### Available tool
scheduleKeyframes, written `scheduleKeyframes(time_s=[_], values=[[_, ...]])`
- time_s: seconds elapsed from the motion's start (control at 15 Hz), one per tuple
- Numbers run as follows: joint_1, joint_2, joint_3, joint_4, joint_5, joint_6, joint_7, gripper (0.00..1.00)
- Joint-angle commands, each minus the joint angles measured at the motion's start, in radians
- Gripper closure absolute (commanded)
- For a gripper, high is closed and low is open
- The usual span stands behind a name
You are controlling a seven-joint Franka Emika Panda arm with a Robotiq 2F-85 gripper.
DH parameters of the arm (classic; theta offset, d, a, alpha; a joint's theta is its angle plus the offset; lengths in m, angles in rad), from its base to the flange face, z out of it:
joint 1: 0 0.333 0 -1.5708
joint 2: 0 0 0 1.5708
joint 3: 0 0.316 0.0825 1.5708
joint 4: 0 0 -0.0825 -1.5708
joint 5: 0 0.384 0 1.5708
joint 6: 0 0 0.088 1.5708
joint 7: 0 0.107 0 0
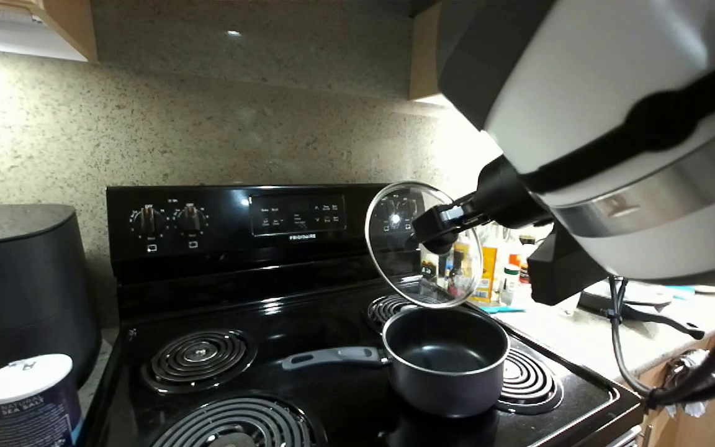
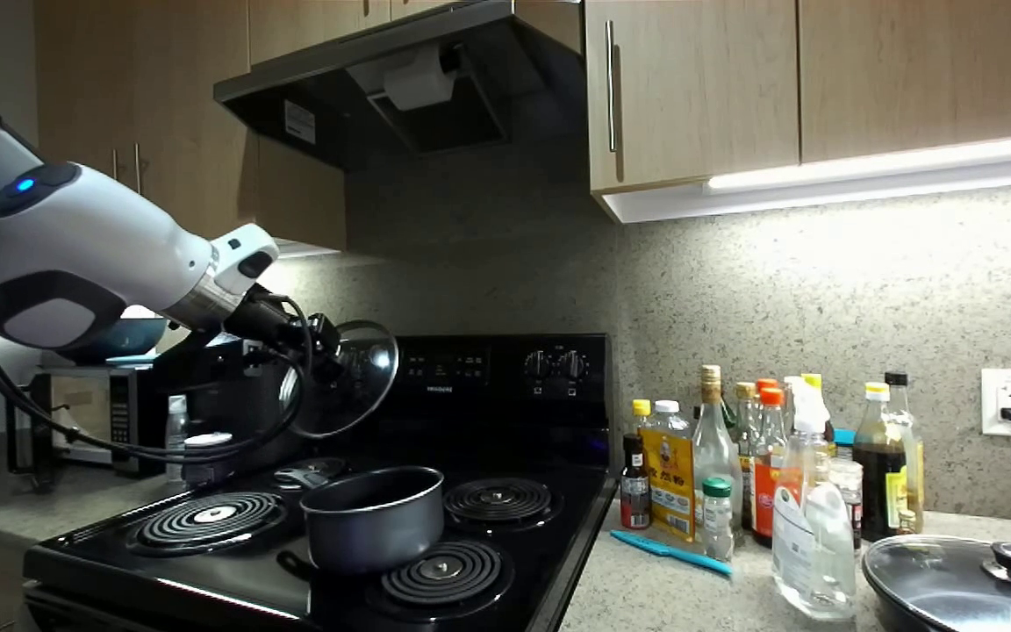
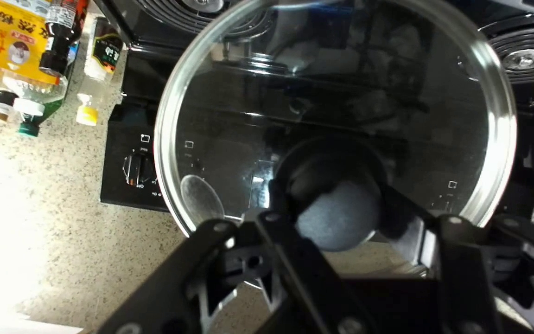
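My gripper (image 1: 437, 231) is shut on the dark knob (image 3: 341, 218) of a round glass lid with a metal rim (image 3: 230, 102). The gripper also shows in an exterior view (image 2: 326, 342), and its fingers (image 3: 334, 204) sit on both sides of the knob in the wrist view. The lid (image 1: 395, 267) is steeply tilted, close to upright, and held above the back of the stove; it shows in both exterior views (image 2: 374, 377). A dark grey saucepan (image 1: 447, 388), uncovered, stands on the stove below the lid; it also shows here (image 2: 374, 527). Its grey handle (image 1: 332, 358) points away from the bottles.
The black stove has coil burners (image 1: 201, 354) and a rear control panel (image 1: 298, 217). Several bottles (image 2: 716, 448), a blue knife (image 2: 670, 551), a spray bottle (image 2: 813, 535) and a lidded pan (image 2: 962, 579) stand beside it. A salt canister (image 1: 28, 403) and range hood (image 2: 400, 88) are near.
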Motion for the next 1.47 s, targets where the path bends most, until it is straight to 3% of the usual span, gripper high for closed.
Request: scheduleKeyframes(time_s=[0.0, 0.33, 0.4, 0.47, 0.8, 0.87, 1.2, 1.4], values=[[-0.026, 0.152, -0.031, 0.055, 0.014, 0.030, -0.044, 0.77], [-0.045, 0.366, -0.003, 0.055, 0.035, 0.079, -0.055, 0.77], [-0.107, 0.290, 0.035, 0.022, 0.071, 0.013, -0.039, 0.77], [-0.055, 0.295, -0.007, 0.017, 0.020, 0.015, -0.004, 0.52], [-0.096, 0.313, 0.022, 0.012, 0.032, 0.012, -0.006, 0.52], [-0.096, 0.313, 0.024, 0.012, 0.032, 0.012, -0.006, 0.77], [-0.188, 0.349, 0.091, -0.052, 0.081, 0.039, -0.068, 0.77], [-0.294, 0.320, 0.169, -0.086, 0.139, 0.018, -0.112, 0.77]])
